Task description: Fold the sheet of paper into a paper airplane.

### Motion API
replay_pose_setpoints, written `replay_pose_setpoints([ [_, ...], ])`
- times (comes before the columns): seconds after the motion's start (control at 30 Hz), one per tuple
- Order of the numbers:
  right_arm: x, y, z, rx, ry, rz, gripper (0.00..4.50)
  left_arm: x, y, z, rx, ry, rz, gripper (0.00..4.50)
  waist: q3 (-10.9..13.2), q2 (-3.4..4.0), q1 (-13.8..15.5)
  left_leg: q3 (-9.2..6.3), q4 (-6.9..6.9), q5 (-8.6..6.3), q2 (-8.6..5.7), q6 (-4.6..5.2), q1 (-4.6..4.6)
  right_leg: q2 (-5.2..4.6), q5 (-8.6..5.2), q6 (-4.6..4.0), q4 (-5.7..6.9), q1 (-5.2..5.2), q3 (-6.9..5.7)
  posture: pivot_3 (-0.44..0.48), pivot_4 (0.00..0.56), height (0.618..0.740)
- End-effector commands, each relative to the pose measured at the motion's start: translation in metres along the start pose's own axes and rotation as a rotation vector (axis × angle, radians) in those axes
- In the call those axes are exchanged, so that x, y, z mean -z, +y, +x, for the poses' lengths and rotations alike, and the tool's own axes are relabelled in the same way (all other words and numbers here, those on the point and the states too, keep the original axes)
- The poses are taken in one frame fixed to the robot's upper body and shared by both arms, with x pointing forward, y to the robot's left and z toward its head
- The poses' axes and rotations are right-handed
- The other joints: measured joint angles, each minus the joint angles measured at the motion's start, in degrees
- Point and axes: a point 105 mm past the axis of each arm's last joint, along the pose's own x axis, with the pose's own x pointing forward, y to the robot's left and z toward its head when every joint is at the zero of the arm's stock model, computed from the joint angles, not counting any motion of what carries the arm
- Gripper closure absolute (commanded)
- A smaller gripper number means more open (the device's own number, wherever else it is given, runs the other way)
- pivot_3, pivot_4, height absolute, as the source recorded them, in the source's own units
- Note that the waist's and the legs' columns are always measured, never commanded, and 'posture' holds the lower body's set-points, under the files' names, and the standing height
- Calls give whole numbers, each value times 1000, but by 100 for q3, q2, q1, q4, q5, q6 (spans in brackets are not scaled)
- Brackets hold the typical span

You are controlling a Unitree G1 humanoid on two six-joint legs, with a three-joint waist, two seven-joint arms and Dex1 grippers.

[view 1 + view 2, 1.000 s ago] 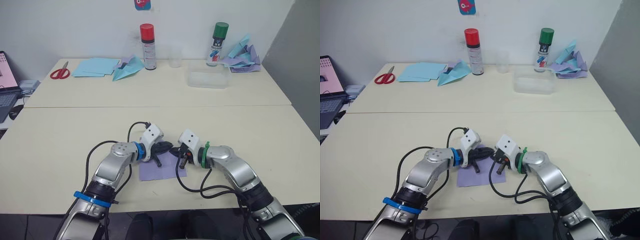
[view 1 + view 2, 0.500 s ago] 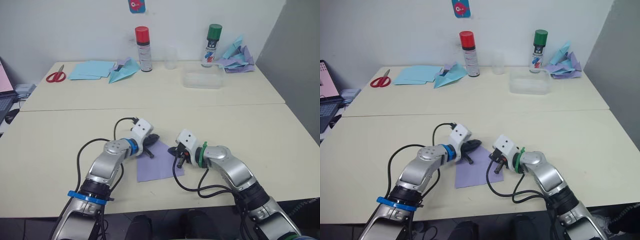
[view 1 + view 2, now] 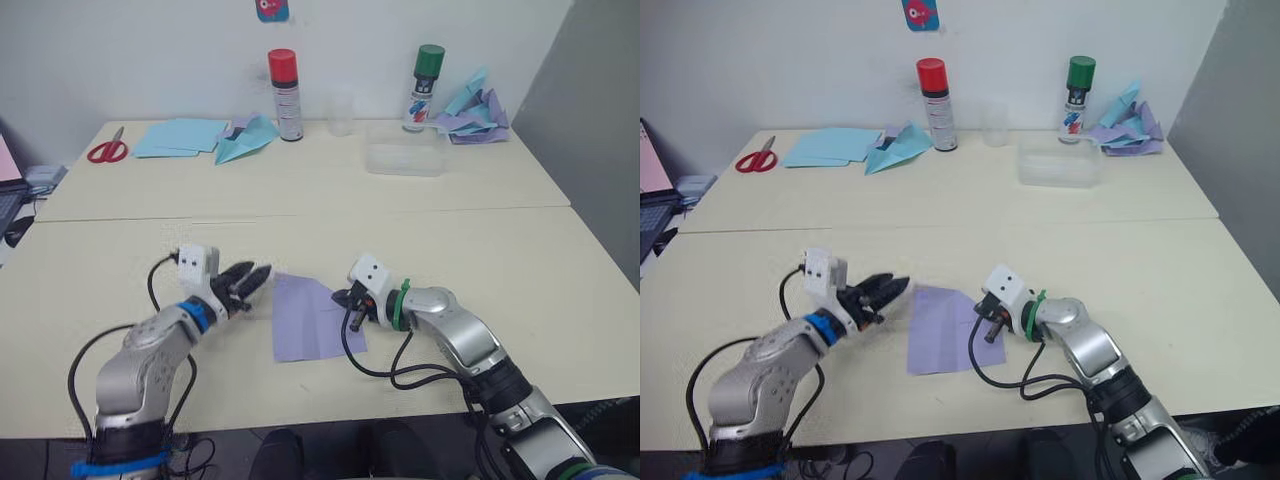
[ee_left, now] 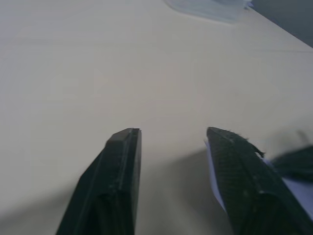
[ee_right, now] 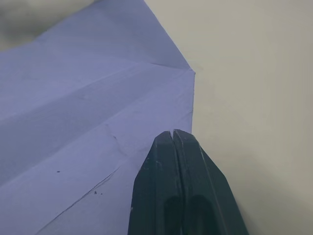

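The sheet of paper [image 3: 308,318] is lavender, lies flat near the table's front edge and carries diagonal creases [image 5: 98,93]. Just left of it, off the paper, my left gripper [image 3: 250,280] hovers open with nothing between its fingers [image 4: 122,161]. On the sheet's right edge rests my right gripper [image 3: 350,306], its shut tips [image 5: 172,137] down on the paper beside a folded corner. The paper airplane is on the far table.
Along the far table edge stand pale blue sheets [image 3: 180,136], a blue paper plane [image 3: 246,140], red scissors [image 3: 105,151], a red-capped can [image 3: 284,95], a clear cup [image 3: 343,113], a clear box [image 3: 405,158], a green-capped can [image 3: 427,88] and a heap of paper planes [image 3: 476,108].
My left gripper has drawn back leftward off the sheet and opened. The sheet now lies uncovered and flat. My right gripper stays shut on the sheet's right edge.
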Motion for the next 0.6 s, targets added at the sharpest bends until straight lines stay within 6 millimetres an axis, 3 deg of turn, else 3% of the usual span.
replay_pose_setpoints([
  [0.03, 16, -2, 3, 13, 64, 14, 4500, -3, -24, 3, 83, -3, 27, 1829, 1, -1, 12, -2, 1, 0, 0, 0, 1, 0, -1, -2, 0, 0, -1, 0, 150, 740],
  [0.23, 15, -1, 5, 4, 63, 11, 4500, 8, -25, 13, 82, 31, 54, 1829, 1, -1, 0, 0, -5, 0, -2, 0, 3, -1, -10, -18, 0, 0, 0, 0, 150, 740],
  [0.33, 14, -1, 5, 4, 62, 8, 4500, 8, -29, 14, 116, 38, 99, 2422, 2, -1, 1, 0, -14, 0, -1, -1, 1, 0, -13, -22, 0, -4, -2, 0, 150, 740],
  [0.53, 10, -1, 6, 7, 51, 9, 4500, 9, -34, 14, 166, 64, 184, 4339, 3, 0, 1, 1, -20, -1, 0, -2, -3, 0, -16, -26, -1, -11, -2, 0, 150, 740],
  [0.6, 6, 2, 7, -9, 27, 12, 4500, 12, -31, 15, 164, 93, 274, 4451, 3, 0, 1, 1, -20, -2, 0, -2, -7, 0, -16, -26, -1, -16, -2, 0, 150, 740],
])
